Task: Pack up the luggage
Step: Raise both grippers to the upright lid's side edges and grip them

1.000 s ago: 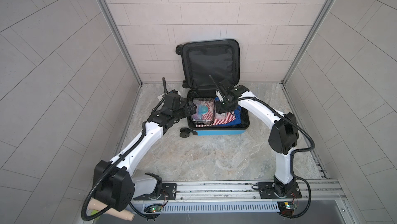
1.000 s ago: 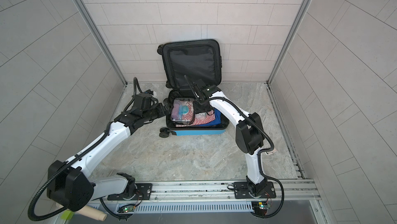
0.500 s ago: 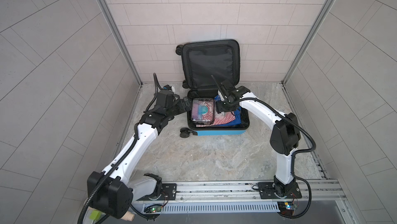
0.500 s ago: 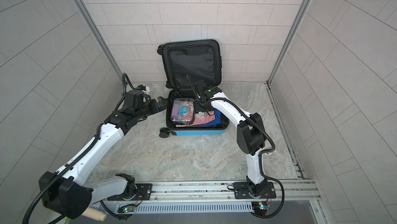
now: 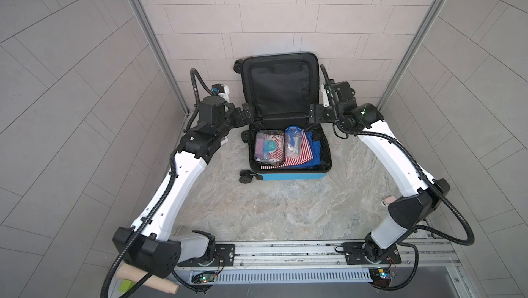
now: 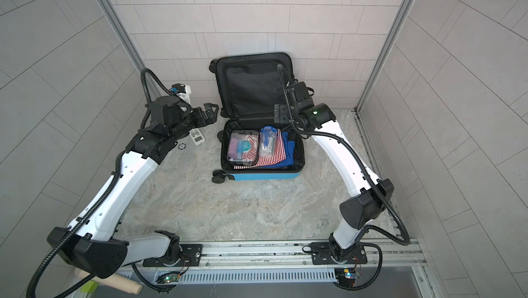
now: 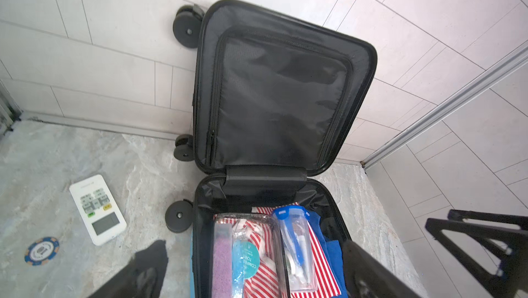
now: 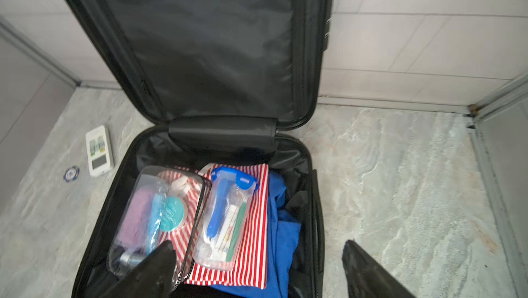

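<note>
The blue luggage (image 5: 291,176) (image 6: 265,176) lies open on the floor, its black-lined lid (image 7: 280,96) (image 8: 214,48) upright against the back wall. Inside, a clear toiletry pouch (image 5: 267,148) (image 8: 154,213) and a clear box with a blue lid (image 6: 268,142) (image 7: 295,248) rest on red-striped cloth (image 8: 254,242) over blue cloth (image 8: 285,231). My left gripper (image 5: 247,111) (image 7: 254,245) hovers open beside the lid's left edge. On the lid's right side, near the hinge, my right gripper (image 5: 313,113) (image 8: 258,243) hangs open. Neither holds anything.
A white remote (image 7: 97,209) (image 6: 197,136) and a blue poker chip (image 7: 41,251) (image 6: 181,146) lie on the stone floor left of the case. Tiled walls close in on three sides. A wooden peg (image 5: 145,279) lies by the front rail (image 5: 285,249).
My right gripper opened, left the clear box lying in the case and drew back up to the right. The left arm pulled away from the case towards the back wall.
</note>
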Robot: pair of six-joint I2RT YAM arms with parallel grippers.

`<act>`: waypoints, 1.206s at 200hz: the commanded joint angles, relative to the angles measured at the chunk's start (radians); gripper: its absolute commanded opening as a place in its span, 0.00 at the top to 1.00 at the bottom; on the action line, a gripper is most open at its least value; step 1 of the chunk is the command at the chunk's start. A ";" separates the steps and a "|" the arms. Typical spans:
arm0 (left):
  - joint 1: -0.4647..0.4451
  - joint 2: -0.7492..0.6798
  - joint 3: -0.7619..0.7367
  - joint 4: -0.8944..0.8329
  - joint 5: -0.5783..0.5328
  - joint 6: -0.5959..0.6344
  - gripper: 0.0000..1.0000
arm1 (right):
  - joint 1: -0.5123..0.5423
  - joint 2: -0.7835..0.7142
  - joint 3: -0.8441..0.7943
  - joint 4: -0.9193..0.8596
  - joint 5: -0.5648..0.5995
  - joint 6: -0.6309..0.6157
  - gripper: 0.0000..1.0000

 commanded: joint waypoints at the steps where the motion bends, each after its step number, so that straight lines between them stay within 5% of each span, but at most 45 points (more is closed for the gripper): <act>1: 0.006 -0.028 0.012 0.073 -0.053 0.084 0.00 | -0.020 -0.049 0.014 0.044 0.077 0.018 0.05; 51: 0.007 -0.198 -0.219 0.259 -0.021 0.084 0.00 | -0.034 -0.165 -0.126 0.136 0.019 -0.044 0.03; 144: 0.006 -0.108 -0.132 0.052 0.020 0.030 0.00 | -0.041 -0.436 -0.395 0.268 0.081 -0.020 0.00; 205: 0.023 -0.050 -0.087 0.075 -0.016 0.082 0.00 | -0.086 -0.362 -0.400 0.397 0.094 -0.044 0.00; 241: 0.126 0.113 0.013 0.110 0.109 0.067 0.00 | -0.157 -0.184 -0.275 0.422 -0.029 -0.035 0.00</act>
